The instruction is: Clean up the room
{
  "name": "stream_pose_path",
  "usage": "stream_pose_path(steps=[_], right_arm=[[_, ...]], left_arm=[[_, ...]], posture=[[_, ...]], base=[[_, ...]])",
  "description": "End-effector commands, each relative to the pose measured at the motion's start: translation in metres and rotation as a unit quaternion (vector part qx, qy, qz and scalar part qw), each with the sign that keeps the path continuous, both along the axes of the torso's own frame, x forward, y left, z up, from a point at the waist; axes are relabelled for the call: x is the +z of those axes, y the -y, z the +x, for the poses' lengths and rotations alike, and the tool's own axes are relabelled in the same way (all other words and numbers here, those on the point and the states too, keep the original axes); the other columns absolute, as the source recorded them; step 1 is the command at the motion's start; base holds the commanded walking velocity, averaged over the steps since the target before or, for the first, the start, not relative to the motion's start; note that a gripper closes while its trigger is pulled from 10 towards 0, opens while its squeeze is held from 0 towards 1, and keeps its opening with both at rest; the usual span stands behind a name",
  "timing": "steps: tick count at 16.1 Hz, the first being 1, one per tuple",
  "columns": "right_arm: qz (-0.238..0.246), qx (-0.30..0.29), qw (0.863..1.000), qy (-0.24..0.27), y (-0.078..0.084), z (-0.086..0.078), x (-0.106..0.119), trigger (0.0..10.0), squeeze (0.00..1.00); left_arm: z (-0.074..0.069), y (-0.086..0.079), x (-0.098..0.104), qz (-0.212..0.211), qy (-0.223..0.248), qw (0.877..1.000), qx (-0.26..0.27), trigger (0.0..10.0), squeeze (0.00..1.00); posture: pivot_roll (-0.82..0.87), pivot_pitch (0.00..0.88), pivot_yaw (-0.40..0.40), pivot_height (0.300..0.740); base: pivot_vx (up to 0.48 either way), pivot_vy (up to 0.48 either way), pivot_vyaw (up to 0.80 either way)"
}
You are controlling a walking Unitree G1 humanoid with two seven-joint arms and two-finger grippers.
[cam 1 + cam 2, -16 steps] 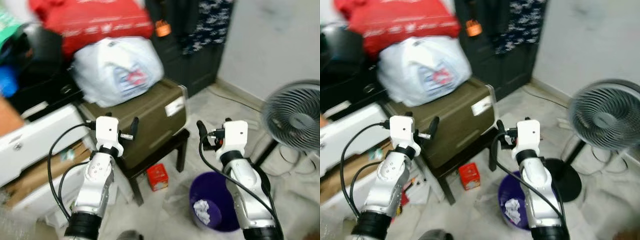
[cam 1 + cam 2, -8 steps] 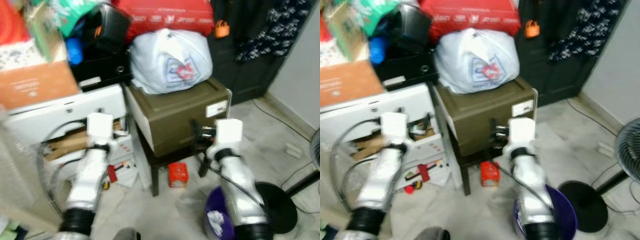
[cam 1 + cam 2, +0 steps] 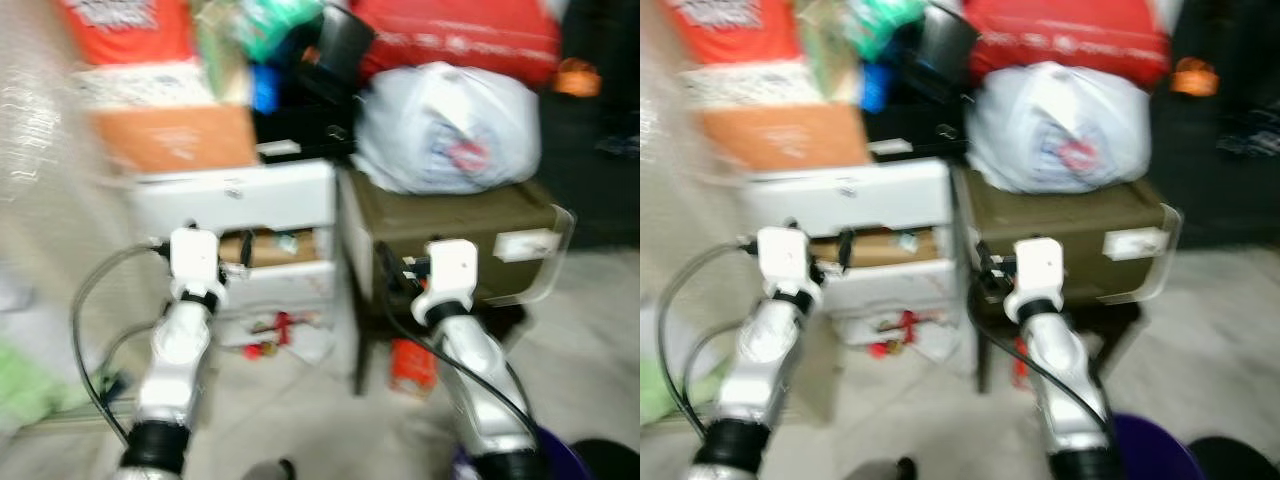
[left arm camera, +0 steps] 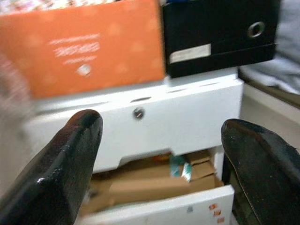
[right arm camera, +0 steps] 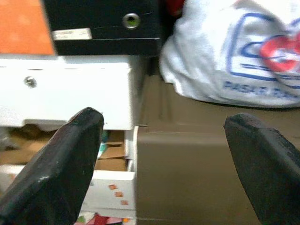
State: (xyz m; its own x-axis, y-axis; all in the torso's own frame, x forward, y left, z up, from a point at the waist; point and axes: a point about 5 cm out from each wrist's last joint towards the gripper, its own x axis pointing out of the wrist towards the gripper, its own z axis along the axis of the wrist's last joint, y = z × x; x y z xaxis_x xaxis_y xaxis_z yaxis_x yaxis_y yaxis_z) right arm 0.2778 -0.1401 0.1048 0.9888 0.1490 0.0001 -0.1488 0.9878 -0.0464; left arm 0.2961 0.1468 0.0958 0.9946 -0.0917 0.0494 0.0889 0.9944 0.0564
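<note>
Both jaws stand wide and hold nothing. The left gripper [image 4: 159,164] is held up in front of the white drawers [image 3: 240,200]. The right gripper [image 5: 161,164] is held up where the white drawers meet the brown box [image 3: 450,225].

The head views are blurry. The white drawers stand on the floor [image 3: 290,410], with one drawer pulled open and full of cardboard [image 4: 140,185]. An orange box [image 4: 84,47] sits on top of the drawers at the left, and a black box [image 4: 215,33] sits beside it at the right. The brown box stands just right of the drawers on a small dark stool [image 3: 1120,320]. A white bag [image 3: 450,130] with red and blue print lies on the brown box, and a big red bag [image 3: 460,40] lies above it.

On the floor, some small red bits [image 3: 270,330] lie under the open drawer. A small red box [image 3: 410,365] lies under the stool. A purple bin [image 3: 1150,450] stands on the floor by the right arm.
</note>
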Motion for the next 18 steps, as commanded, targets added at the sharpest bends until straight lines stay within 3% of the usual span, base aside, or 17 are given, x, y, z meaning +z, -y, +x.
stream_pose_path(steps=[1,10,18], right_arm=[[0.003,0.000,1.000,-0.001,0.000,0.001,0.001,10.0,0.00],[0.004,-0.005,1.000,-0.010,-0.003,-0.005,-0.005,10.0,0.00],[0.009,-0.034,0.999,-0.035,0.003,-0.008,-0.012,10.0,0.00]], left_arm=[[0.001,-0.001,0.001,0.001,-0.001,1.000,-0.001,10.0,0.00],[-0.006,-0.004,-0.004,0.018,-0.006,1.000,-0.002,10.0,0.00],[-0.011,0.003,-0.008,0.024,-0.017,0.999,-0.013,10.0,0.00]], posture=[[-0.02,0.000,0.030,0.740],[0.00,0.000,0.031,0.740],[0.00,0.000,0.027,0.740]], base=[[0.000,0.000,0.79],[0.000,0.000,0.69],[0.000,0.000,0.00]])
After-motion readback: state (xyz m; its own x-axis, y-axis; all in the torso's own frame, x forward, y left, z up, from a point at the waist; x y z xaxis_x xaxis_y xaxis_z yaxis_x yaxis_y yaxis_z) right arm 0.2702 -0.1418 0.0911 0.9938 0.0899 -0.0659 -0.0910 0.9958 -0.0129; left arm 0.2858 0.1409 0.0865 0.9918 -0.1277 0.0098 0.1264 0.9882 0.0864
